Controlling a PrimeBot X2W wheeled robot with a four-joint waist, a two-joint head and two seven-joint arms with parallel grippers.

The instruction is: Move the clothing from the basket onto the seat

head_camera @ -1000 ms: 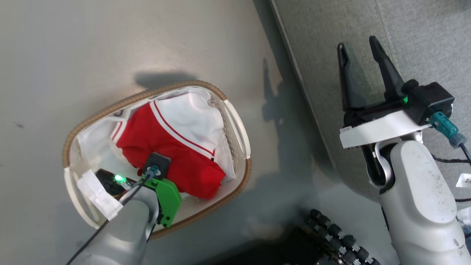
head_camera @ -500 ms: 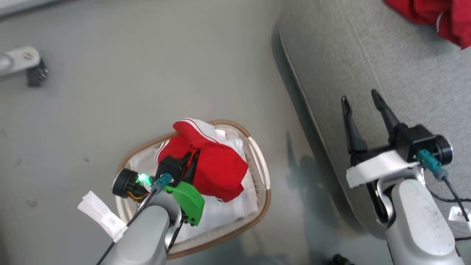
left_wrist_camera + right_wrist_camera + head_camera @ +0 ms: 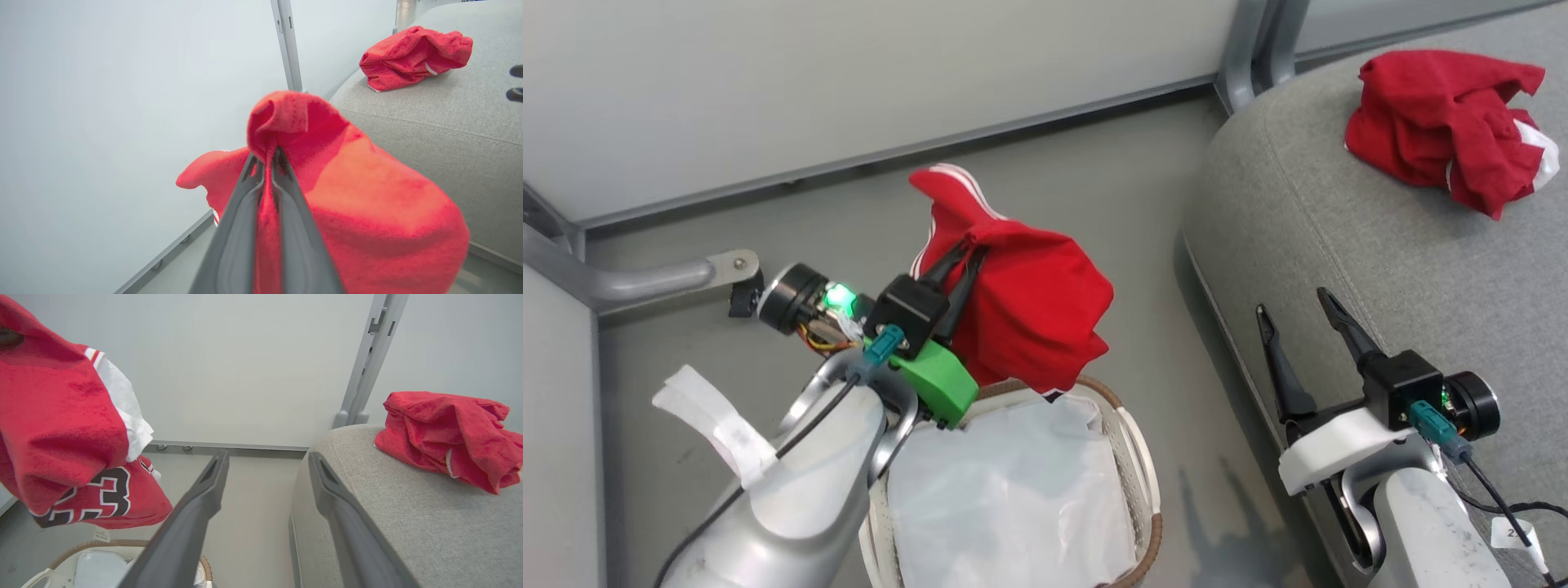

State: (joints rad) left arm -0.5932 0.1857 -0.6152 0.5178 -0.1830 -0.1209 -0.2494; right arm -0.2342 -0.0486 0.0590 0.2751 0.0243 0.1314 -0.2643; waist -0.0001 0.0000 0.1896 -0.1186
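Observation:
My left gripper (image 3: 964,253) is shut on a red jersey (image 3: 1033,314) with white stripe trim, held up above the basket (image 3: 1135,482). The left wrist view has both fingers pinching a fold of that red jersey (image 3: 367,212). From the right wrist, black-and-white numerals show on the hanging jersey (image 3: 61,437). The basket holds just its white liner (image 3: 1005,498). A second red garment (image 3: 1445,131) lies crumpled on the grey seat (image 3: 1298,212). My right gripper (image 3: 1294,314) stands open over the seat's near edge, nothing between its fingers (image 3: 204,498).
A pale wall with a grey base rail runs behind the basket. Metal posts (image 3: 1250,41) stand at the seat's far corner, and a grey bracket (image 3: 645,282) juts out at the left. Grey floor lies between basket and seat.
My left gripper has lifted the red jersey out of the basket and higher, leaving only the liner inside. The head camera has tilted up, bringing the wall and the garment on the seat into view.

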